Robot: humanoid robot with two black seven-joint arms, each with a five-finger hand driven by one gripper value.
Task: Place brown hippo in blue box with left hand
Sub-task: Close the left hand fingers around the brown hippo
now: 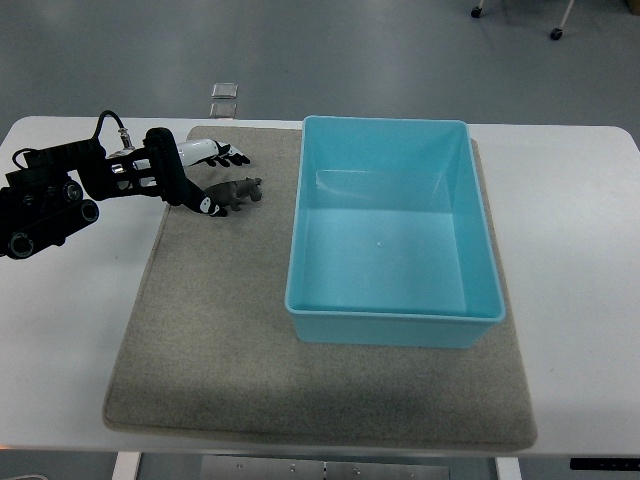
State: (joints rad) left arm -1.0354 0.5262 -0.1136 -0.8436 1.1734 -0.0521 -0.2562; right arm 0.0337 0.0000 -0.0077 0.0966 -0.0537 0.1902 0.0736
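The left hand [205,172] reaches in over the grey felt mat [210,330], its black forearm and cabling trailing back toward the left edge of the white surface [570,250]. Its fingers are spread and relaxed and hold nothing: several dark fingertips [228,156] fan out on the far side of the palm, while another digit, likely the thumb, points down toward the mat on the near side. The brown hippo [236,192] stands on the mat just beyond that lower digit, on the side of the hand that faces the box. The digit's tip appears to touch the toy's rear or sit right against it; from this steep angle I cannot tell which. The blue box [395,310] lies farther out in the same direction, past the hippo, open-topped and with nothing inside. The right hand does not show.

The step in hand looks like the approach to the grasp: the hippo is not yet enclosed and not yet lifted. The next move, as I judge it, calls for the hand to advance a little more toward the box side so the toy sits between thumb and fingers, then to close around its body. The hippo is small and low, so a shallow pinch could tip it or push it along the felt. Once gripped, it must be raised clear of the box's near wall before being carried over and released.
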